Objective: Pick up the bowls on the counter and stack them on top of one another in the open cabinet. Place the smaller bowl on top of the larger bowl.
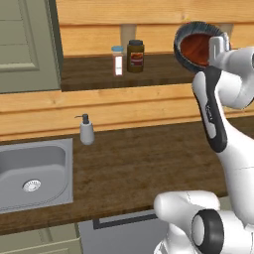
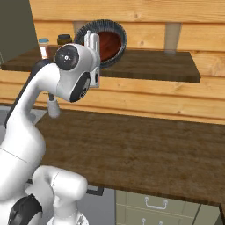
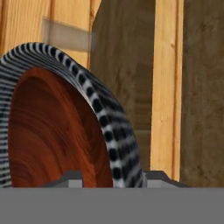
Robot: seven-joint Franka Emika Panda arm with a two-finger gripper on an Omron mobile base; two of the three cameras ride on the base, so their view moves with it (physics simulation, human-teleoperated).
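Note:
The smaller red-brown bowl [image 1: 194,49] [image 2: 110,44] [image 3: 48,131] lies nested inside the larger grey-blue ribbed bowl [image 1: 180,35] [image 2: 121,38] [image 3: 105,127]. The pair is tipped almost on edge, opening toward the arm, just above the dark shelf floor of the open cabinet [image 1: 99,74] [image 2: 158,66]. My gripper [image 1: 218,45] [image 2: 91,40] [image 3: 114,177] is shut on the pair's rim, with one fingertip inside against the red-brown surface and the other outside the ribbed wall. The pine plank back stands right behind the bowls. No bowl is on the counter [image 1: 139,163] [image 2: 145,149].
A brown-lidded jar [image 1: 135,56] [image 2: 64,40] and a small shaker [image 1: 117,60] [image 2: 44,47] stand on the shelf left of the bowls. A soap dispenser [image 1: 87,130] [image 2: 53,107] sits by the steel sink [image 1: 32,173]. A grey-green cabinet door [image 1: 25,44] closes the left.

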